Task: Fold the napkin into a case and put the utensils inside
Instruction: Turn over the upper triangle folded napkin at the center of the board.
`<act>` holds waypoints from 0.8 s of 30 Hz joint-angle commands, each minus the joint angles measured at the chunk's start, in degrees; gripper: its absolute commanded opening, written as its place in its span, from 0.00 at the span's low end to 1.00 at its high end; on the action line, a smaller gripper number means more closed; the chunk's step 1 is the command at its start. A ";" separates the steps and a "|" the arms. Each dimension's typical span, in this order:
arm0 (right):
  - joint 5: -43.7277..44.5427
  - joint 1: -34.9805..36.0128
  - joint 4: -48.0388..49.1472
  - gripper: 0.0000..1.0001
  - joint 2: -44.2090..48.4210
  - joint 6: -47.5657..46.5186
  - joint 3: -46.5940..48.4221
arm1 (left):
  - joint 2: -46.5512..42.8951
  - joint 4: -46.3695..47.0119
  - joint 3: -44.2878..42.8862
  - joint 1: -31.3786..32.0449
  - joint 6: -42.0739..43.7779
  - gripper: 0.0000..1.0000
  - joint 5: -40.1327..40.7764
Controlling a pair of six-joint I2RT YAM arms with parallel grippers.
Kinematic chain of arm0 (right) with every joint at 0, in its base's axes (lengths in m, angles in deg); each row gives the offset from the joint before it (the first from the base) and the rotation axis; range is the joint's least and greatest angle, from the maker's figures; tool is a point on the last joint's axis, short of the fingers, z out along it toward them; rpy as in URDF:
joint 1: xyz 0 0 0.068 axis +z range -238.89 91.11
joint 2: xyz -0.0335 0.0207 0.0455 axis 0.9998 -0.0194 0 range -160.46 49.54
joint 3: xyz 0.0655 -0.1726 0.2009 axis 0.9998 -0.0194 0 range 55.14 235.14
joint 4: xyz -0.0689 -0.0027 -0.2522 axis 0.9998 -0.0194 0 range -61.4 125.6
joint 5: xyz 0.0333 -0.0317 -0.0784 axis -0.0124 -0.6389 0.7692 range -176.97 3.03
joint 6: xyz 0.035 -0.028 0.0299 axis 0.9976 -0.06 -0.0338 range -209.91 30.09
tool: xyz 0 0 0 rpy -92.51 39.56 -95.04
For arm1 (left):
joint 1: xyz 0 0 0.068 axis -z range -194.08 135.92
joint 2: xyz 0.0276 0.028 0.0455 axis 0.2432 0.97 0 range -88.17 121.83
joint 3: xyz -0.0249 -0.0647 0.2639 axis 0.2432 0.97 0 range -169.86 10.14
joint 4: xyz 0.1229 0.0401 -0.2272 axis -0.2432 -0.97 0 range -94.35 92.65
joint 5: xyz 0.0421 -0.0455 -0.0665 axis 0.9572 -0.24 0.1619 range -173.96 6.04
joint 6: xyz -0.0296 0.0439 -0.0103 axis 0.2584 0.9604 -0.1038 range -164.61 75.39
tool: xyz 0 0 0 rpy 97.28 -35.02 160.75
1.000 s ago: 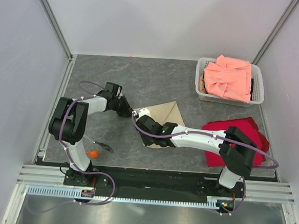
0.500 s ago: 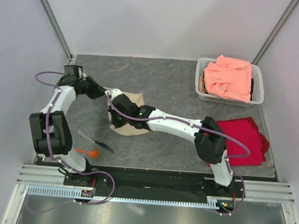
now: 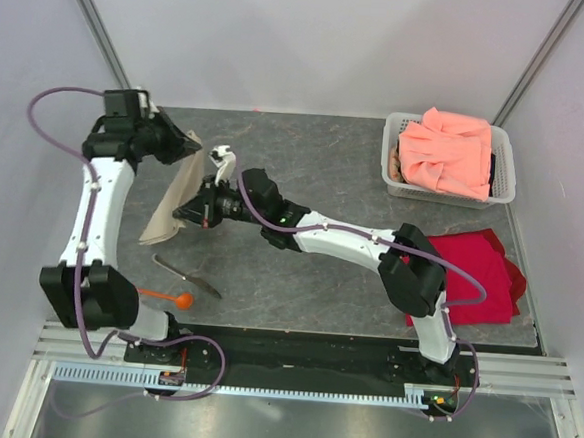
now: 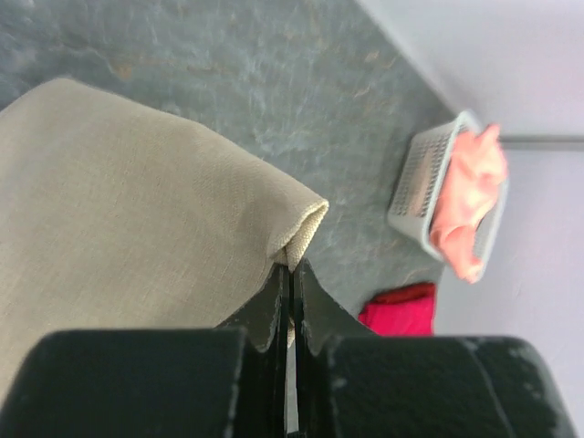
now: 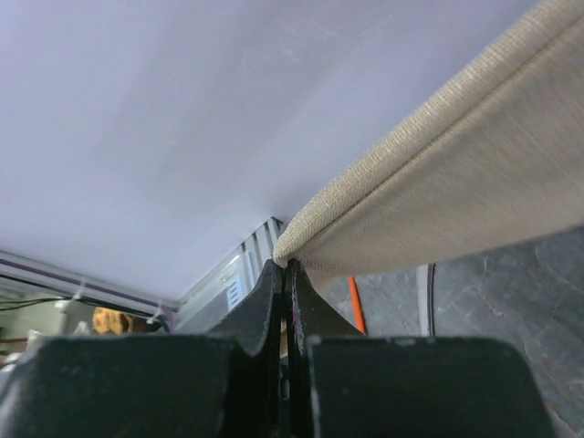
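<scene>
Beige-tan square cloth napkin hung limp, light, sag-prone; hemmed corners looked the best hold. Left tool and right tool each pinched shut on its edge.

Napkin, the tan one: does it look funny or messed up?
The napkin isn't lying flat: it hangs slanted at the far left of the table, pinched by the left claw at its top and the right claw at its side. Nothing looks torn.
</scene>
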 commanded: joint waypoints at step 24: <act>-7.59 -10.58 16.19 0.20 16.18 11.81 -59.90 | 27.69 22.66 -1.65 34.15 1.23 0.21 15.71</act>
